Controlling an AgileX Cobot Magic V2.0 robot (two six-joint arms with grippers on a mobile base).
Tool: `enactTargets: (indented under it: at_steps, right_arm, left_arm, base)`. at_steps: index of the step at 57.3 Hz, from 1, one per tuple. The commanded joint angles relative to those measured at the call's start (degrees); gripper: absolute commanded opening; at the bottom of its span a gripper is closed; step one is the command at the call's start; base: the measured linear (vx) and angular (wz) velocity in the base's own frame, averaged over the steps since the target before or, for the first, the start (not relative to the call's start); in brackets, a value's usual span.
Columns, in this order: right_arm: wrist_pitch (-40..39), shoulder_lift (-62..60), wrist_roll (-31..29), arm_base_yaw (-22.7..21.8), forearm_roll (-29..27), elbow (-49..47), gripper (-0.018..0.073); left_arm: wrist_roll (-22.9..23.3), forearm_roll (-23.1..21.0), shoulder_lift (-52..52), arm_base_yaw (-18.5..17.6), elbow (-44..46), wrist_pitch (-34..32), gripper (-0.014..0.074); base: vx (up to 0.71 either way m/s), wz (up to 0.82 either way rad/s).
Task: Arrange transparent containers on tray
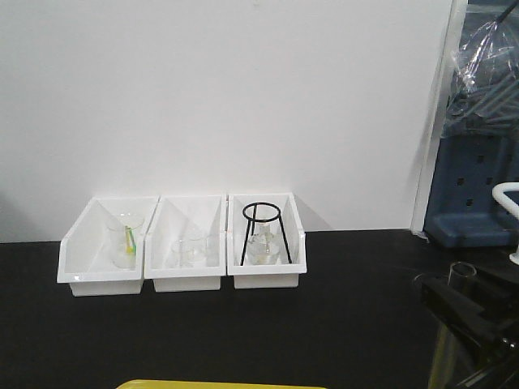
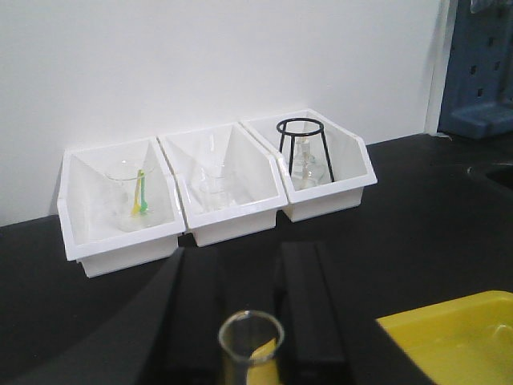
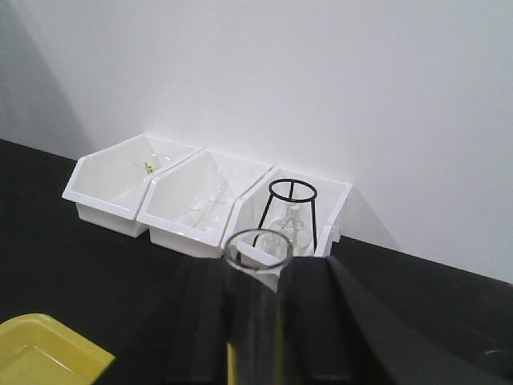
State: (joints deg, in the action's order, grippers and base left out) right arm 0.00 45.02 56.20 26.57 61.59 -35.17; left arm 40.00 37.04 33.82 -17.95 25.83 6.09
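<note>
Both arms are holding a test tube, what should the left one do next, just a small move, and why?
Probably carry the left gripper over the yellow tray and lower it. Its test tube is already clamped between the fingers, and the part of the tray in view is bare, so placing looks like what remains.

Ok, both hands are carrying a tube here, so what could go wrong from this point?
1. The left hand pinches the left test tube and the right hand pinches the right test tube. Both tubes are slim, smooth and upright, so either might slip or tilt.
2. The yellow tray lies between the hands, so they may collide if they approach together.
3. Laid down, the round tubes may roll.
</note>
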Motion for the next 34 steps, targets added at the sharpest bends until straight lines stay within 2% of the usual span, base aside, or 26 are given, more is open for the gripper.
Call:
enactTargets:
  at_steps: [1,27,34]
  right_arm:
    - [-2.31,-0.37,-0.01,0.04,0.3,-1.87,-0.0011]
    - [-2.21,-0.37,-0.01,0.04,0.3,-1.87,-0.0011]
    - [-2.21,-0.37,-0.01,0.04,0.3,-1.87,-0.0011]
  left_arm:
    - [0.32,-0.11,0.15,-0.38,1.52,-3.89,-0.0006]
    - [0.32,0.34,0.15,-0.38,1.52,-3.89,-0.0006]
    - [0.89,-1.54,0.22,-0.38,1.67,-3.89,-0.0006]
  base:
    - [0.0,0.0]
    - [0.0,0.0]
    - [0.0,0.0]
